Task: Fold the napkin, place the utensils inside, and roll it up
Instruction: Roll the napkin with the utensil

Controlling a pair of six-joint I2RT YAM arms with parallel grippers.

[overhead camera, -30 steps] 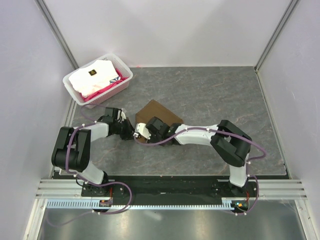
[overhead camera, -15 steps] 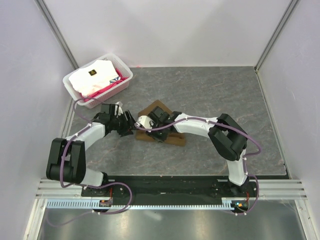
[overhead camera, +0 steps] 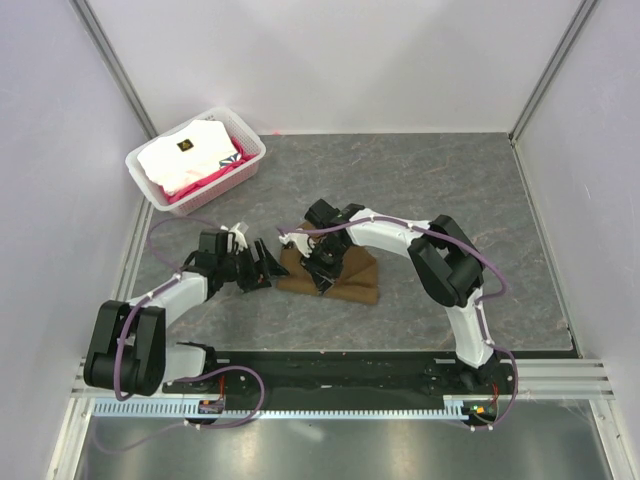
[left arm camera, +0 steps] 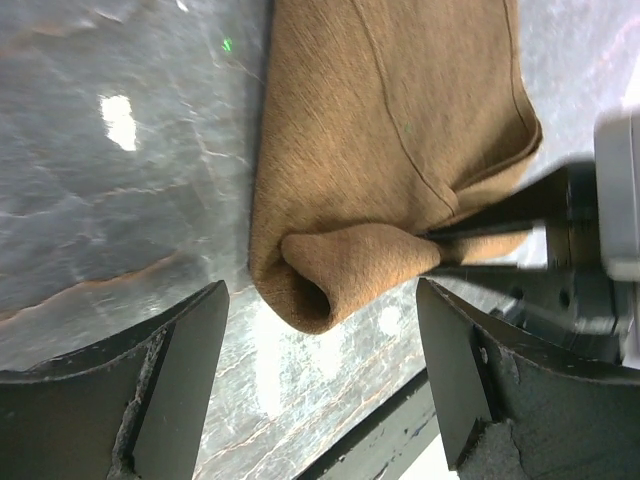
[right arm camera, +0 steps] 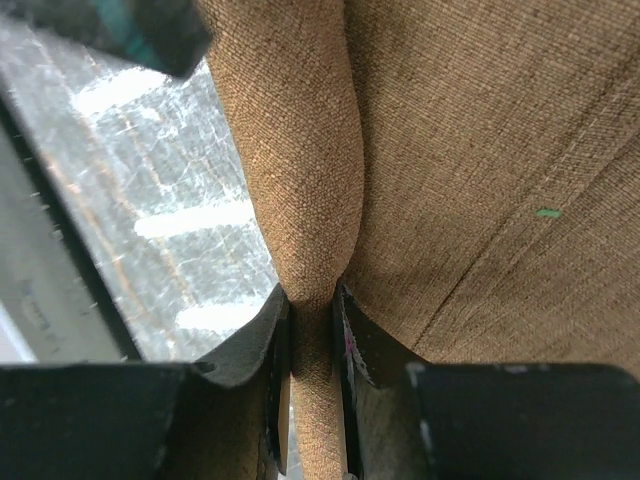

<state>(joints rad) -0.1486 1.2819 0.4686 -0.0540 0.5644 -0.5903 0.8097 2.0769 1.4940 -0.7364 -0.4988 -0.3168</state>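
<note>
Left tool (left arm camera: 320, 292) has sprung apart — right tool (right arm camera: 315, 312) pinches coarse-woven brown napkin (left arm camera: 400, 150) fold.

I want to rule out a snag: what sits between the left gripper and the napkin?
Only bare table. In the left wrist view the open left gripper flanks the rolled end of the napkin, with gaps on both sides.

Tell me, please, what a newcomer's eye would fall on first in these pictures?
The brown napkin lies partly folded in the middle of the table, a ridge of it pinched in the right gripper. The left gripper stands open at its rolled left end. Far left, a white basket holds white and pink cloths.
</note>
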